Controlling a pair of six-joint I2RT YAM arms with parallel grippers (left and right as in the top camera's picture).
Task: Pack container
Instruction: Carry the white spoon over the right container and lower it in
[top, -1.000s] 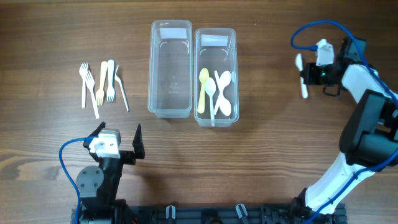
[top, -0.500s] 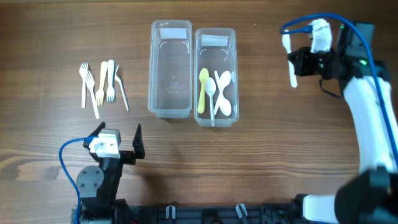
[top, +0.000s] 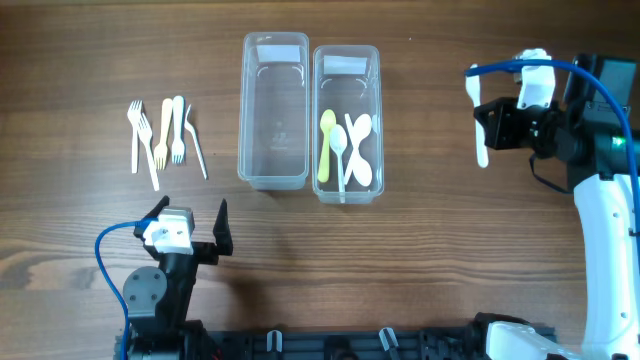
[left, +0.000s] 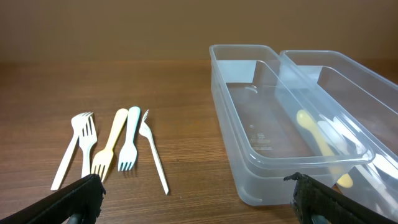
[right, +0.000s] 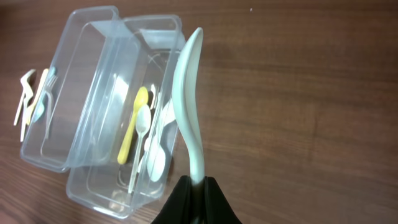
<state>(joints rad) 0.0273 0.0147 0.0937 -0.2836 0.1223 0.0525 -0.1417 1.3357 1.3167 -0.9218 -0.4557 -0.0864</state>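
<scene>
Two clear plastic containers stand side by side at the back middle. The left container is empty. The right container holds a yellow spoon and white spoons. Several forks lie on the wood at the left. My right gripper is shut on a pale spoon, held in the air to the right of the containers. My left gripper is open and empty near the front left.
The wooden table runs to the front edge, where a black rail sits. Blue cables loop from both arms.
My right gripper has carried the pale spoon, first left toward the containers, then slightly right and toward the front. The left arm has not moved.
</scene>
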